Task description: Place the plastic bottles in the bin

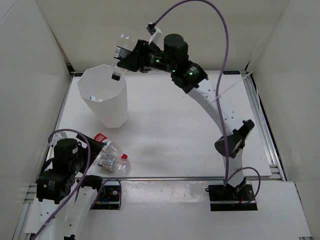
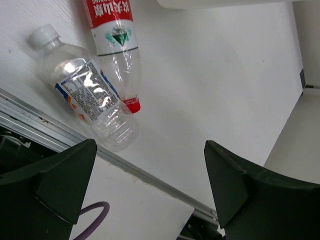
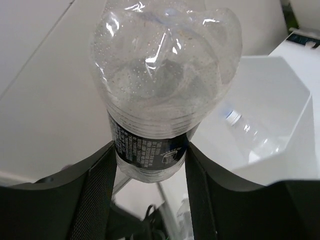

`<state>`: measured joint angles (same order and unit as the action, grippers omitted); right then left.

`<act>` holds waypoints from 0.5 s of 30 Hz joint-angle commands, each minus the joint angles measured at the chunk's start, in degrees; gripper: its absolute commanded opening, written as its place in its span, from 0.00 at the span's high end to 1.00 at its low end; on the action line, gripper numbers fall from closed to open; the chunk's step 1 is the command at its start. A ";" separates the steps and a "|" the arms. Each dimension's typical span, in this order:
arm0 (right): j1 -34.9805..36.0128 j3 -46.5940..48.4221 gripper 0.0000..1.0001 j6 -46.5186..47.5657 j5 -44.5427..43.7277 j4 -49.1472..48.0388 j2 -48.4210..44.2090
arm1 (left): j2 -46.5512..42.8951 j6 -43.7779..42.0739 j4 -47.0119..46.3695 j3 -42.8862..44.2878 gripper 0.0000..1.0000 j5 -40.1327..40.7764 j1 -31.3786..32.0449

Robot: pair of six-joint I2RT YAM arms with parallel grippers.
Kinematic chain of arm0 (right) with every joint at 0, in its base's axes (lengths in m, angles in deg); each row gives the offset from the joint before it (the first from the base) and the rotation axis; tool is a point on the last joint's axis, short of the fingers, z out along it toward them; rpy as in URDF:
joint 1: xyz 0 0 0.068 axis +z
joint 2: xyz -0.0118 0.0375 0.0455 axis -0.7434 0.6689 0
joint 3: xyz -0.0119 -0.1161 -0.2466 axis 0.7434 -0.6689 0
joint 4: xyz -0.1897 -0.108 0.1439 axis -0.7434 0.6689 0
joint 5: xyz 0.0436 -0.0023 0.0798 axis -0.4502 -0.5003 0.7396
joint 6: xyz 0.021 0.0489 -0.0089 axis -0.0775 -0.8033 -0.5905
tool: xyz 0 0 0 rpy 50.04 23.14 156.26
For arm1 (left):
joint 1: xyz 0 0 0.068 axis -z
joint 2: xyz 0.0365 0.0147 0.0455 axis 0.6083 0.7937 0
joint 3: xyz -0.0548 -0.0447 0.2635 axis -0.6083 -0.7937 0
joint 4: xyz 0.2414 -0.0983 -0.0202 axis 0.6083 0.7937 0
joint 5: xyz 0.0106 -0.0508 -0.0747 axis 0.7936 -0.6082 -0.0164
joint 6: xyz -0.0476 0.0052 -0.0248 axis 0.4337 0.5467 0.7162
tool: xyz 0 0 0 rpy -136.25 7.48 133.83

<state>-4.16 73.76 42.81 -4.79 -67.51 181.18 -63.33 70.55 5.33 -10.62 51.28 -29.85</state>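
Just ahead of my left pincer (image 2: 150, 170), jaws wide and holding nothing, two plastic bottles lie touching on the table (image 2: 225, 75): a white-cap one (image 2: 90, 95) and a red-cap one (image 2: 115, 45). Far out, my right pincer (image 3: 150, 170) is clamped on a black-label bottle (image 3: 165, 75), cap down over the bin (image 1: 107, 107). Below that pincer, another clear bottle (image 3: 250, 137) lies inside the bin.

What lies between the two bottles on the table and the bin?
Nothing. In the top view only a strip of bare table separates the red-labelled bottle and the white-capped bottle from the bin.
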 commanded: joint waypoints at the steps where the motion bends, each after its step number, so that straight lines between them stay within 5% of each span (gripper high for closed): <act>1: 3.86 0.71 0.86 5.47 -11.72 -11.67 5.23 | 4.47 -1.41 3.92 -1.04 0.00 -6.03 -0.32; 9: 8.26 7.74 0.73 22.78 -21.68 -27.71 18.50 | 10.01 -8.16 3.92 1.23 0.00 -12.56 -0.32; 13: 10.45 7.84 0.00 31.66 -21.50 -26.14 17.65 | 12.66 -8.98 3.92 1.94 0.00 -11.51 -0.32; 15: 12.56 5.82 0.00 35.02 -23.87 -23.68 14.31 | 13.27 -7.66 3.92 1.94 0.00 -10.46 -0.32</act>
<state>5.96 78.94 67.25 -24.83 -85.83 203.19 -50.70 63.53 5.00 -10.42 40.63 -29.85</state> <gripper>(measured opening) 0.992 0.998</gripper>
